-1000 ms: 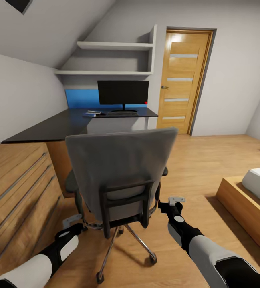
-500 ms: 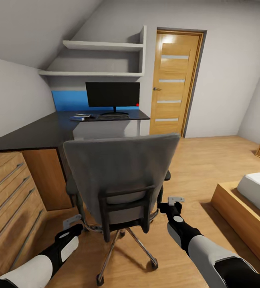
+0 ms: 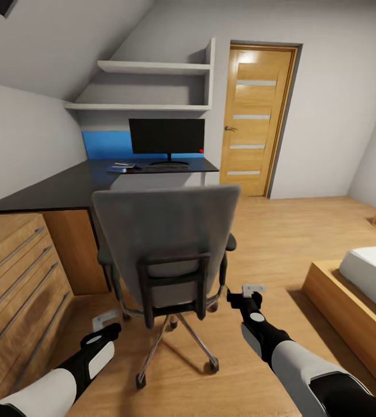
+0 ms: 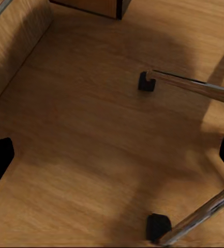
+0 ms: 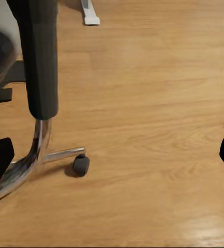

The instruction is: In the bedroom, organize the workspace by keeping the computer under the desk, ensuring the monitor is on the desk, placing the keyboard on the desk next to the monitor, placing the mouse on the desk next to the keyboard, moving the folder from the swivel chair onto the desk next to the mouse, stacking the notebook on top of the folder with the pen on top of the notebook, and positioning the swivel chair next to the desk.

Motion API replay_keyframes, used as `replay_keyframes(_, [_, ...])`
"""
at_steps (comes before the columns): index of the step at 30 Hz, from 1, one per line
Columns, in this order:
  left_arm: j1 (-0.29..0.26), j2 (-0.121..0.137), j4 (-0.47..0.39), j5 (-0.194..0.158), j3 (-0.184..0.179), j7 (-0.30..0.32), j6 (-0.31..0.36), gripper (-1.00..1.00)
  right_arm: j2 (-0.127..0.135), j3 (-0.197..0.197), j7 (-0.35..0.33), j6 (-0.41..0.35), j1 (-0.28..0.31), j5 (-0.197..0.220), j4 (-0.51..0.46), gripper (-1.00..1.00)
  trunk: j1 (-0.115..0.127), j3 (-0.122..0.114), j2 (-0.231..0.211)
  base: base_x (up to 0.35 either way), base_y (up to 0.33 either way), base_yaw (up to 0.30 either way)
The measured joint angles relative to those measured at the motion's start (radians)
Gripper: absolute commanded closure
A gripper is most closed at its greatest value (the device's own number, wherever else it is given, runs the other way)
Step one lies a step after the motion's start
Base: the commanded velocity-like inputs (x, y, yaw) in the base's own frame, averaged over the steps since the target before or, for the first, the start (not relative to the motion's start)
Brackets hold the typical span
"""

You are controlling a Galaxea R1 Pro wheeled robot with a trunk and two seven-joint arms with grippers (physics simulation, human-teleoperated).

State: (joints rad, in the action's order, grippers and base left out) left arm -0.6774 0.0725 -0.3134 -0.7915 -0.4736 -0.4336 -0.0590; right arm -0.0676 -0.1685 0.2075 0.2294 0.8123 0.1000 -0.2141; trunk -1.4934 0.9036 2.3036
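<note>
Both claws [image 3: 103, 320] [image 3: 253, 288] released, flanking grey-backed swivel chair [image 3: 167, 249] on metal star base.

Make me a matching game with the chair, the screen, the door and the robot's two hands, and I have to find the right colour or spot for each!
Things:
1. swivel chair
2. monitor
3. door
4. left end effector and right end effector

Matches:
A. orange wood with pale strips
B. black, standing on the desk
C. low, one on each side of the chair's base
D. grey back turned toward the camera

Pairs: 1-D, 2-B, 3-A, 4-C
</note>
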Motion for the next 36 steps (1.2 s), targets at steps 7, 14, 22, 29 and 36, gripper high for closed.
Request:
replay_keyframes(7, [0.0,0.0,0.0,0.0,0.0,0.0,0.0,-1.0,0.0,0.001,0.0,0.0,0.0,0.0,0.0,-1.0,0.0,0.0,0.0,-0.287,-0.204,0.0])
replay_keyframes(14, [0.0,-0.001,0.0,0.0,-0.004,0.0,0.001,-1.0,0.0,0.0,-0.001,0.0,-0.001,-0.001,0.001,-1.0,0.0,0.0,0.0,-0.286,-0.206,0.0])
replay_keyframes(22, [0.0,-0.002,0.008,0.002,-0.018,0.0,-0.002,-1.0,-0.036,-0.001,-0.002,0.0,-0.004,-0.003,0.001,-1.0,0.0,0.0,0.0,-0.225,-0.158,0.006])
replay_keyframes(29, [0.001,-0.051,0.014,0.059,-0.085,0.001,-0.057,-1.0,-0.061,-0.002,-0.002,0.0,-0.006,-0.004,0.002,-1.0,0.001,0.0,0.0,-0.026,-0.017,0.13])
replay_keyframes(36, [0.001,-0.191,0.05,0.093,-0.167,-0.002,-0.21,-1.0,-0.107,-0.033,-0.004,0.001,-0.006,-0.044,0.043,-1.0,0.001,0.0,0.0,-0.002,-0.001,0.036])
